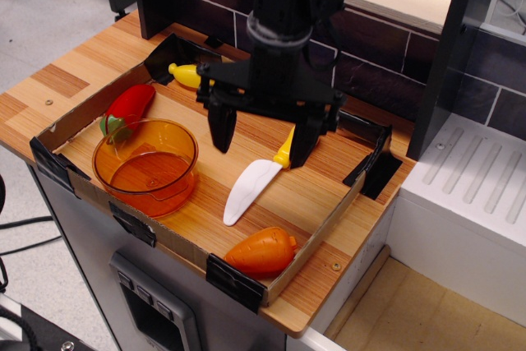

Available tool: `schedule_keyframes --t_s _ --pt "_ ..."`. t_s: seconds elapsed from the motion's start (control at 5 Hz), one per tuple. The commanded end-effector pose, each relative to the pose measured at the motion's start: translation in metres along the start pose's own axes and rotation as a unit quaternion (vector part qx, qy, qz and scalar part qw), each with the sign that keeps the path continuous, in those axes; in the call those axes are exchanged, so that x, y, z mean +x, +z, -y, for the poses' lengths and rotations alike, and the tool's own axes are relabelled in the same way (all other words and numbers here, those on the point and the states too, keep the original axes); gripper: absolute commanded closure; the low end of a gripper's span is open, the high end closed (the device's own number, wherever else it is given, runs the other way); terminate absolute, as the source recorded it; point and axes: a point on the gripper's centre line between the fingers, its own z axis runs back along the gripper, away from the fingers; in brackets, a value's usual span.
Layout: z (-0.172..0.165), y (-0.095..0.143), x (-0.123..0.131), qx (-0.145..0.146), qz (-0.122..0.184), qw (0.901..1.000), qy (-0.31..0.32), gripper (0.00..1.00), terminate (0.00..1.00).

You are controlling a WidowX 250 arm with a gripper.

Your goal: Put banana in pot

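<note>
The banana (186,76) is small, glossy and yellow and lies at the back left of the tray, partly hidden behind my gripper's left side. The pot (145,163) is a round translucent orange bowl at the tray's front left, empty. My gripper (261,137) is black and open, fingers pointing down and wide apart, hanging above the tray's middle. It holds nothing. It is to the right of the pot and in front of and to the right of the banana.
A white-bladed toy knife (250,187) with a yellow handle lies under the right finger (302,144). A red pepper (128,108) lies behind the pot. An orange carrot (263,252) sits at the front corner. Low cardboard walls (316,238) ring the tray. A dark tiled wall stands behind.
</note>
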Motion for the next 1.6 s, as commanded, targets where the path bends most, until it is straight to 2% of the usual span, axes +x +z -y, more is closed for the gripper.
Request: schedule_keyframes --t_s 0.0,0.2,0.4,0.6,0.8,1.0,1.2,1.4 --pt "-0.007 0.029 0.03 -0.043 0.04 0.9918 0.113 0.0 0.0" --pt "-0.019 0.037 0.046 -0.07 0.053 0.9759 0.2 0.0 0.0" --pt "-0.034 0.04 0.059 -0.083 0.063 0.9494 0.296 0.0 0.0" --pt "-0.054 0.035 0.074 -0.098 0.052 0.9081 0.404 0.0 0.0" --pt "-0.069 0.028 0.08 -0.101 0.066 0.8592 0.497 0.0 0.0" --pt "-0.085 0.017 0.086 -0.093 0.083 0.7934 0.596 0.0 0.0" --pt "-0.096 0.006 0.093 -0.075 0.077 0.7402 0.664 0.0 0.0" --pt "-0.101 -0.003 0.101 -0.075 0.064 0.7015 0.706 0.0 0.0"
